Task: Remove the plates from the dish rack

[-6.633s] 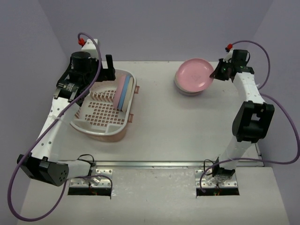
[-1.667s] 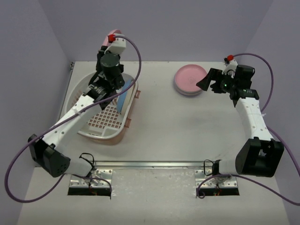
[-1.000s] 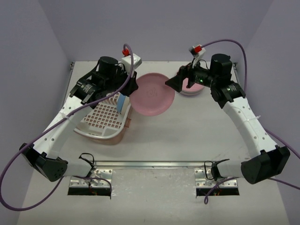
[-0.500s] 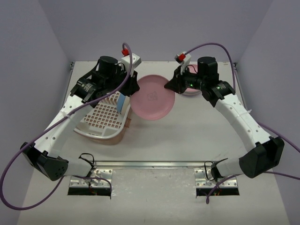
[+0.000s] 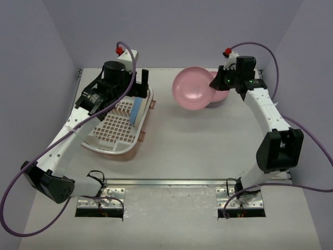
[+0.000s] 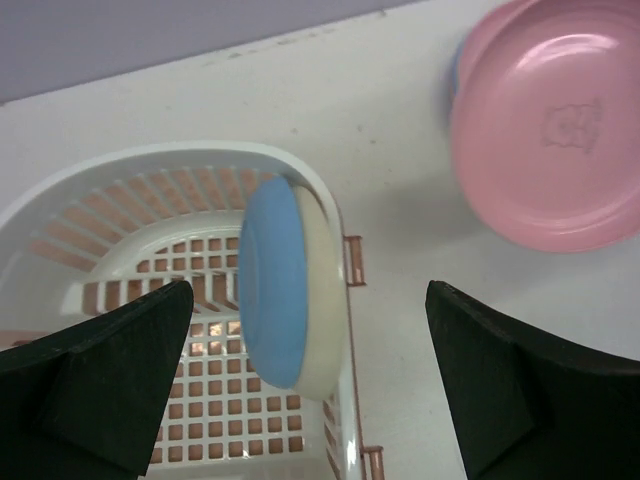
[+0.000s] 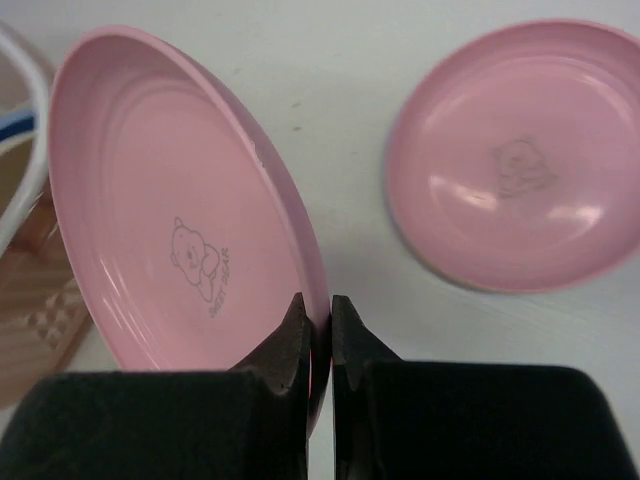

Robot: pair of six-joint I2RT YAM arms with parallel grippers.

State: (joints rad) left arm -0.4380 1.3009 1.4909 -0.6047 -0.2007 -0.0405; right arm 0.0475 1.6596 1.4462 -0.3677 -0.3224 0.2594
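Right wrist view: R gripper (image 7: 318, 305) has its jaws closed to a thin slit, pinching the rim of the pink plate (image 7: 180, 230). The plate is held steeply tilted. Just to its right, a plate stack (image 7: 520, 180) with a pink one on top lies flat on the table (image 5: 197, 140), near the far edge. L gripper (image 6: 310, 290) has its jaws spread wide with nothing between them, and hovers above the dish rack (image 6: 150, 165). Below the gap, the blue plate (image 6: 268, 290) and cream plate (image 6: 330, 300) stand on edge, touching, against the rack's right wall. Rack pos.: left side of the table, well apart from the stack.
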